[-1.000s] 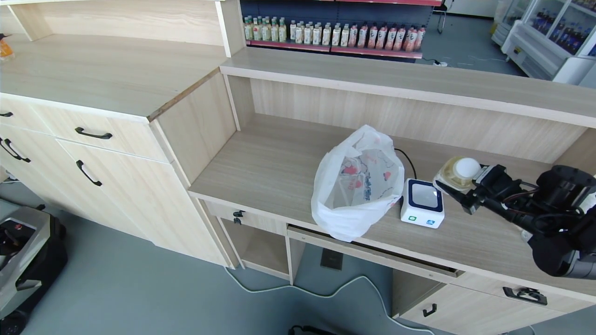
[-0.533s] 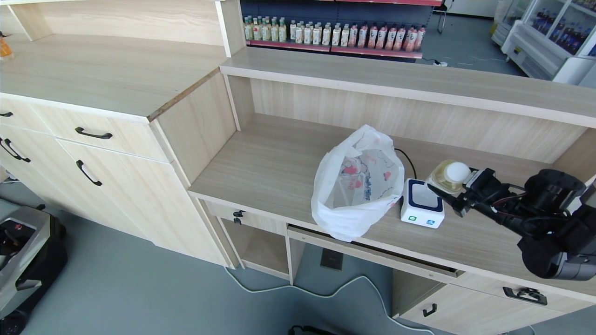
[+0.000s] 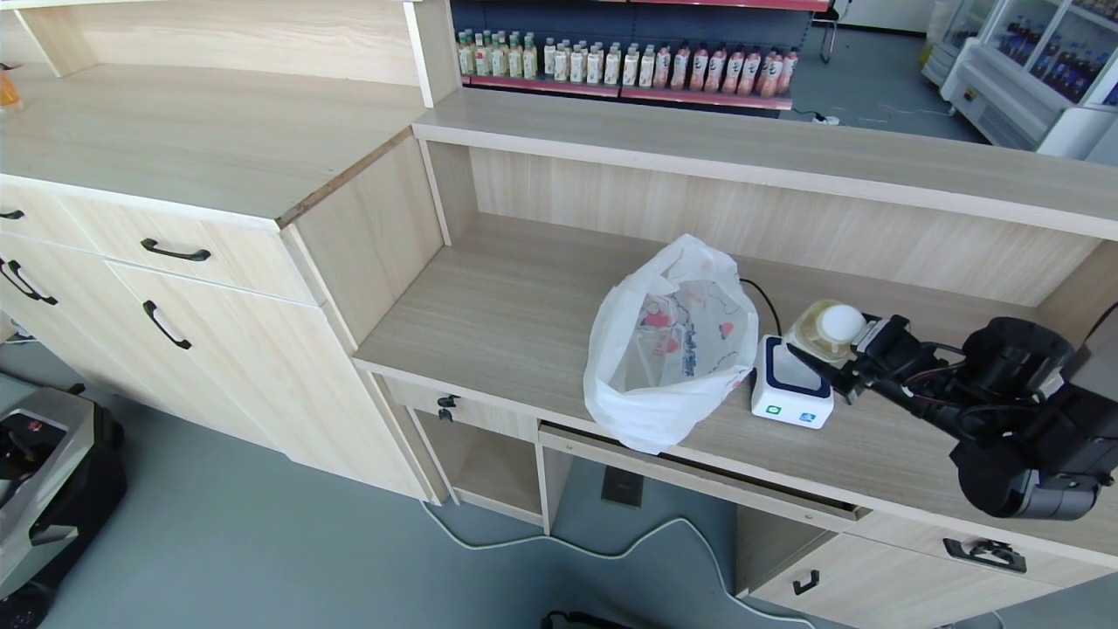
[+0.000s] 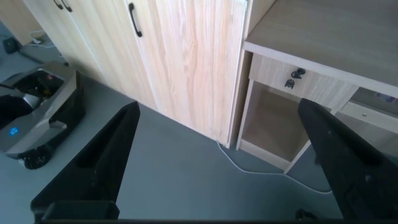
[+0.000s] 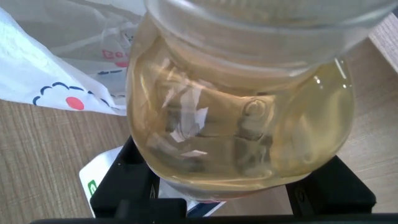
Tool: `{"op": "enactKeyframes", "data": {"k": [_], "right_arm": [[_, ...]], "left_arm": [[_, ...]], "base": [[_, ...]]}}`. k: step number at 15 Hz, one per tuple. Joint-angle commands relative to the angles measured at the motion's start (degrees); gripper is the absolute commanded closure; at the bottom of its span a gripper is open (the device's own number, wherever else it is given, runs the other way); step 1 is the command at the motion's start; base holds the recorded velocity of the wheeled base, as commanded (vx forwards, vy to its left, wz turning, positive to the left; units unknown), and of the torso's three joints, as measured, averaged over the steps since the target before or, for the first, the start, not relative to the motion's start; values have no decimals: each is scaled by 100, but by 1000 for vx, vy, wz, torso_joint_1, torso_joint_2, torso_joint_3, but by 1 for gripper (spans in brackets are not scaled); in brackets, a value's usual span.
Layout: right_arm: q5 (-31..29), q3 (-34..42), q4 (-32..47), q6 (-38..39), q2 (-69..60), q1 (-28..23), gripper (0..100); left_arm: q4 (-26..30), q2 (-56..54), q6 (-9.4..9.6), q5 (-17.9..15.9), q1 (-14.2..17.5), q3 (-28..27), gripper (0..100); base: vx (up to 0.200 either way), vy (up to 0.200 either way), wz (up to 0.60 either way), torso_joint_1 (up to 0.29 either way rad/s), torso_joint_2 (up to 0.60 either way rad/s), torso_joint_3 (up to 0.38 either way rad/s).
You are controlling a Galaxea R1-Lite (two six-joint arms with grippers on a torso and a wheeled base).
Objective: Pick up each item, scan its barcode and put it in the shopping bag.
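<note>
Jaws on the left end effector [image 4: 217, 111] gape wide, high over the floor [image 4: 186, 162]. Right end effector [image 3: 817, 347] grips the bottle [image 3: 825, 329] just above the scanner [image 3: 790, 387]. I'd turn its barcode squarely down and pause before going to the bag [image 3: 668, 349] beside it.

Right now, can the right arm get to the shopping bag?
Probably yes. The right gripper holds the bottle just above the scanner, and the shopping bag stands right beside the scanner, with nothing between them.
</note>
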Motion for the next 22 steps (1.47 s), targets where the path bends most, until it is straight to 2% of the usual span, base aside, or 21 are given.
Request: {"op": "enactKeyframes", "data": {"k": [1,9,11,12,13,14,15,16,17,19,22], "right_arm": [[-2,-216,-6,9,131,48,100],[-28,-252,-6,17,158,48,100],[-107,-181,293,571,-563,-180,100],[-362,-181,829,940,-1204,-444,100],[-362,-181,829,940,-1204,-444,100],[-1145,-243,2200,1450,-2233,-1033,100],[-1593,-243,2903,1687,-2699,-1288,100],[-1804,-234,3237,1802,-2918,-1420,100],[-2217,-41,3809,1977,-3358,-1859,100],[-2384,733,3264,1925,-3498,-2536,100],[-2384,944,3053,1969,-3718,-2975,100]], "left_arm": [[-4,-2,-4,-3,0,0,0],[-4,-2,-4,-3,0,0,0],[-4,-2,-4,-3,0,0,0],[-4,-2,-4,6,0,0,0],[-4,-2,-4,6,0,0,0],[-4,-2,-4,-3,0,0,0],[-4,-2,-4,-3,0,0,0],[-4,-2,-4,-3,0,0,0],[-4,-2,-4,6,0,0,0],[-4,-2,-4,-3,0,0,0],[-4,-2,-4,-3,0,0,0]], "base": [[0,0,0,0,0,0],[0,0,0,0,0,0],[0,0,0,0,0,0],[0,0,0,0,0,0],[0,0,0,0,0,0],[0,0,0,0,0,0],[0,0,0,0,0,0],[0,0,0,0,0,0],[0,0,0,0,0,0],[0,0,0,0,0,0],[0,0,0,0,0,0]]}}
